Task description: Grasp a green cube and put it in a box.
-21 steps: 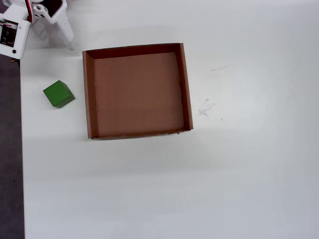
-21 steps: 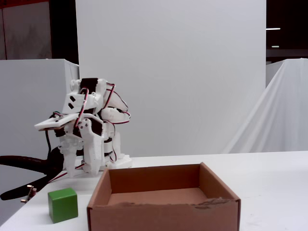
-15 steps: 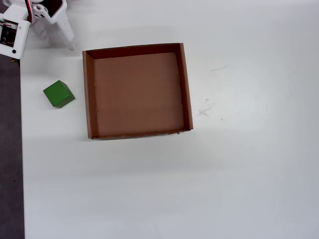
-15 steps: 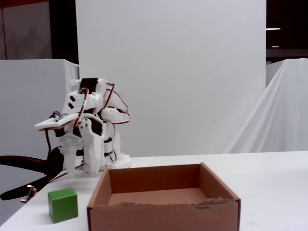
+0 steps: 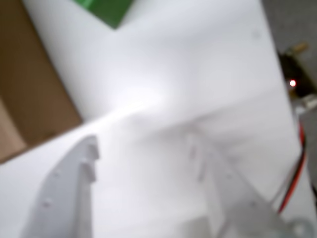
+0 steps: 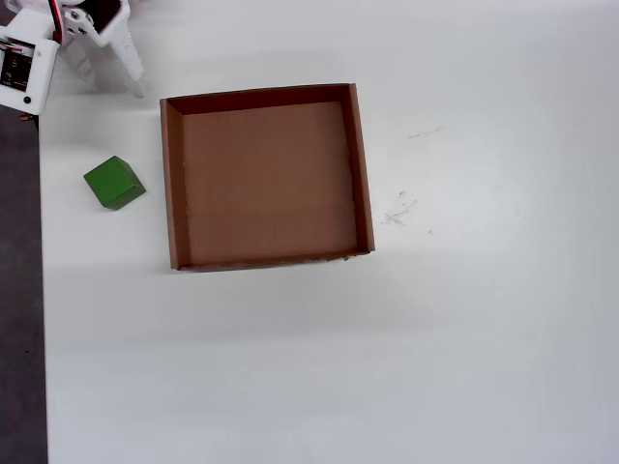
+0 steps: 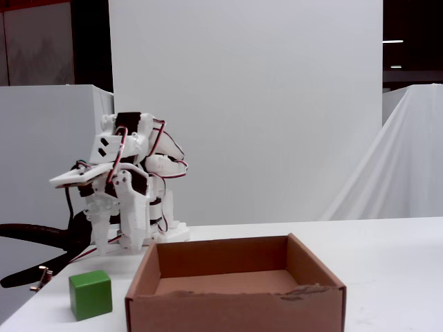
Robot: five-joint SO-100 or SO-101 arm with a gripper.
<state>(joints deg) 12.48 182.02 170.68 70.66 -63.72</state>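
Note:
The green cube (image 6: 114, 182) rests on the white table, left of the box (image 6: 170, 184) in the overhead view. The box is a shallow brown cardboard tray and holds nothing. My gripper (image 6: 106, 70) hangs at the table's far left corner, above and apart from the cube. In the blurred wrist view the two white fingers (image 5: 74, 188) stand apart with nothing between them; the gripper (image 5: 142, 144) is open. There the cube (image 5: 106, 10) shows at the top edge and the box (image 5: 34, 84) at the left. In the fixed view the cube (image 7: 90, 294) sits left of the box (image 7: 235, 311), below the folded arm (image 7: 128, 187).
The table's left edge (image 6: 41, 290) runs close beside the cube, with a dark floor beyond it. A controller board with a red light (image 5: 293, 83) and red wires sit at the table's left edge. A white backdrop (image 7: 277, 104) stands behind the table.

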